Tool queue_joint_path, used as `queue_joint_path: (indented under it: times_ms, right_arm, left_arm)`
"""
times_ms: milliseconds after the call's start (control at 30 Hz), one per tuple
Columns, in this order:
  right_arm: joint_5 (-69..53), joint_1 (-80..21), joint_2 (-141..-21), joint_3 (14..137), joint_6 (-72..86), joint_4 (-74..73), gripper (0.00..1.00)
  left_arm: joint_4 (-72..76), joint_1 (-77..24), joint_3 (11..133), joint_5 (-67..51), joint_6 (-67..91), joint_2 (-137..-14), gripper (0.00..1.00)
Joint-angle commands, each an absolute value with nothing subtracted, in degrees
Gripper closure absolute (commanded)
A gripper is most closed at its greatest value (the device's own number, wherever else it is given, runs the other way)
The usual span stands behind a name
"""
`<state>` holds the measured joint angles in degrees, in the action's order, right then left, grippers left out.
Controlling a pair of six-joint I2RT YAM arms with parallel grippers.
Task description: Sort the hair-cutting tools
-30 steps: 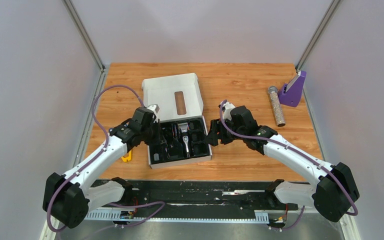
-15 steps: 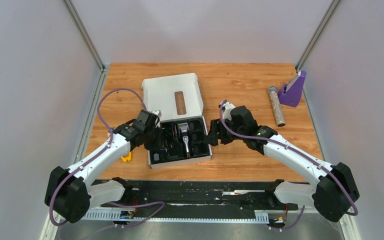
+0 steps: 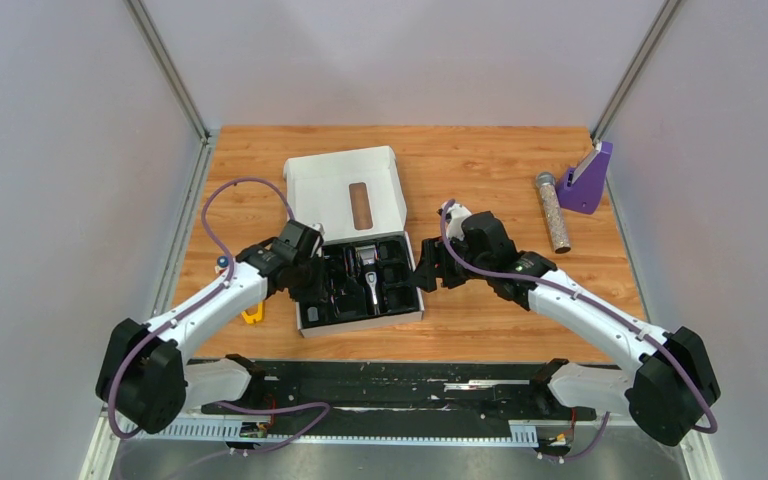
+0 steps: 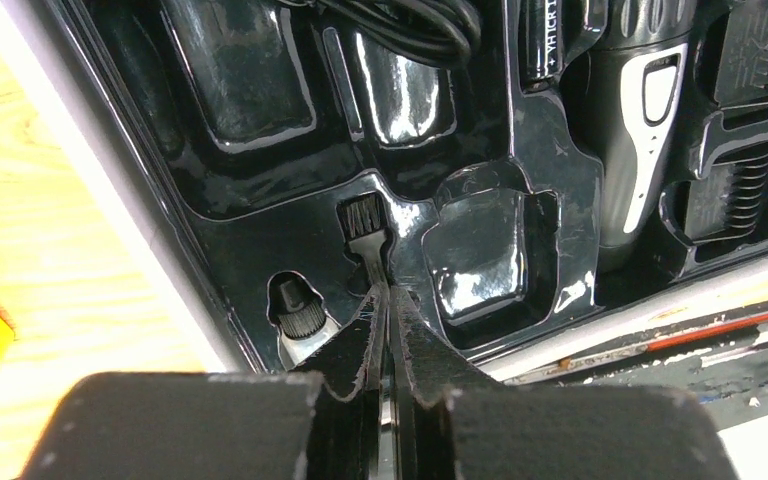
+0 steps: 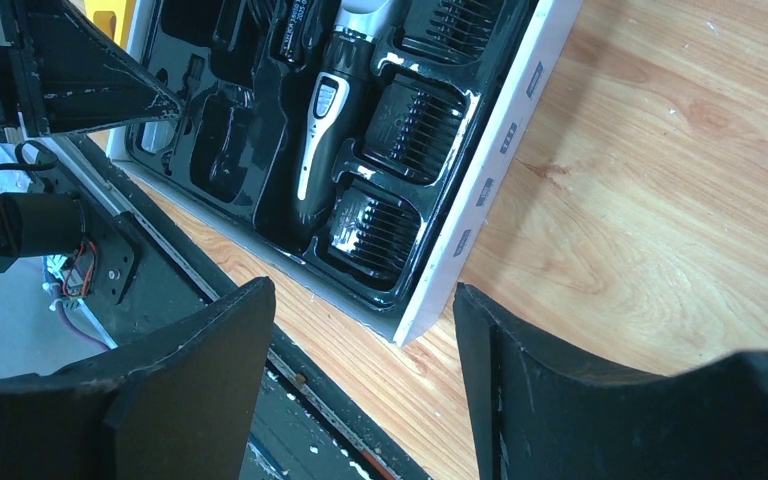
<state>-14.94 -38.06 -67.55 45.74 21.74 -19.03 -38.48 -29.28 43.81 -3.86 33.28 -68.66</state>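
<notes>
Looking down from the top view, I see a white box (image 3: 362, 325) near the middle of the wooden surface (image 3: 490, 160), its lid (image 3: 325, 185) folded back on the far side. A black moulded tray (image 3: 310, 318) fills the box and holds the hair-cutting set. The clipper (image 3: 368, 272), with its silver blade head, lies in the central slot, blade toward the far side. To its right, comb guards (image 5: 418, 108) sit in separate pockets, one behind another. The coiled black cord (image 4: 400, 25) rests in a far-left compartment.

Left tool (image 4: 388, 298): lowered into the near-left part of the tray. Its fingers (image 4: 355, 345) are pressed together on the handle of the thin black cleaning brush (image 4: 363, 215), whose bristle end lies in its narrow slot. Just left of the brush, a small ribbed-cap item (image 4: 298, 318) sits in a round pocket.

Right tool (image 5: 362, 298): poised just outside the box's right wall, with its fingers (image 5: 210, 370) spread wide and gripping nothing that I can see.

Away from the box: a glittery silver cylinder (image 3: 554, 212) and a purple piece (image 3: 588, 178) lie just beside one another at the far right of the surface. A yellow plastic piece (image 3: 252, 316) lies at the left, just beside the left arm (image 3: 210, 305).
</notes>
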Motion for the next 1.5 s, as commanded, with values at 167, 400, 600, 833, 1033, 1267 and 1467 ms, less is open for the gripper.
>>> queue_joint_path:
  times_ms: [167,400,600,833,1033,1267,1467]
  right_arm:
    - [-14.4,-38.1,-66.1,45.5,20.9,-17.3,0.32]
    - [-14.3,-38.1,-66.2,45.4,20.9,-17.2,0.32]
    - [-12.5,-38.1,-65.8,45.8,20.9,-17.6,0.32]
    - [-4.5,-37.5,-67.0,49.6,20.7,-21.2,0.29]
    - [5.3,-34.8,-70.3,53.8,23.9,-24.4,0.20]
    - [8.9,-25.3,-78.3,59.7,34.5,-30.4,0.14]
    - [10.0,-19.1,-89.2,66.3,41.6,-34.4,0.13]
  left_arm:
    - [-38.3,-29.9,43.5,-2.0,33.0,-71.7,0.91]
    - [-37.9,-30.3,43.1,-2.8,33.5,-73.2,0.91]
    - [-37.8,-30.3,43.0,-3.2,34.3,-72.0,0.89]
    - [-40.1,-30.3,46.2,-0.4,35.1,-66.0,0.71]
    - [-41.6,-30.2,49.2,3.8,34.4,-61.3,0.45]
    - [-42.4,-28.8,51.2,8.9,29.7,-56.1,0.21]
    - [-42.2,-26.3,50.7,15.2,22.1,-51.0,0.01]
